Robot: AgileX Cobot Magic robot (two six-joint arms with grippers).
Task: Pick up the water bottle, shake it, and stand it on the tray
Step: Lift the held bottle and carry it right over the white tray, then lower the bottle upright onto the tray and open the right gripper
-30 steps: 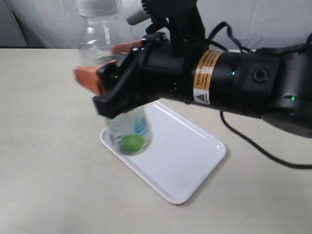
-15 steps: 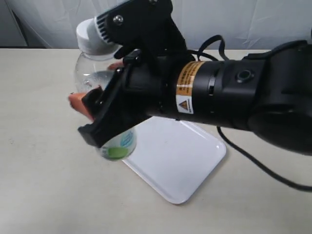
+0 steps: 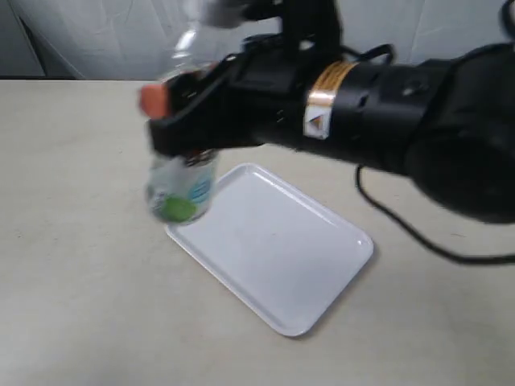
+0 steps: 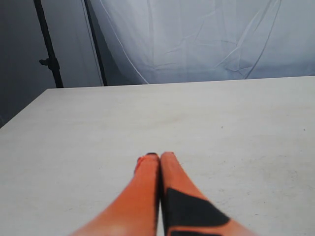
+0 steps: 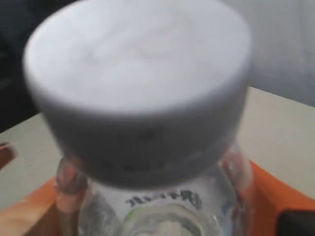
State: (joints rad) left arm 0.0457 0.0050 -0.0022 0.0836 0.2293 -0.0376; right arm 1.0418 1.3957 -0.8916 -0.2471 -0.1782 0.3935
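Note:
The water bottle [image 3: 180,186] hangs in the air, blurred, just off the near-left corner of the white tray [image 3: 282,257], its green-marked base lowest. My right gripper [image 3: 173,108] is shut on its body, reaching in from the right. In the right wrist view the white cap [image 5: 140,78] fills the frame, with the orange fingers [image 5: 275,196] pressed to both sides of the water bottle [image 5: 162,211]. My left gripper [image 4: 160,156] is shut on nothing, well above bare table, and does not show in the exterior view.
The tray lies diagonally on the beige table [image 3: 72,281]. A black cable [image 3: 418,241] trails over the table behind the tray's right end. White cloth hangs at the back.
The right arm has swung the bottle from leaning left to leaning right, its base now off the tray's corner. The bottle is motion-blurred.

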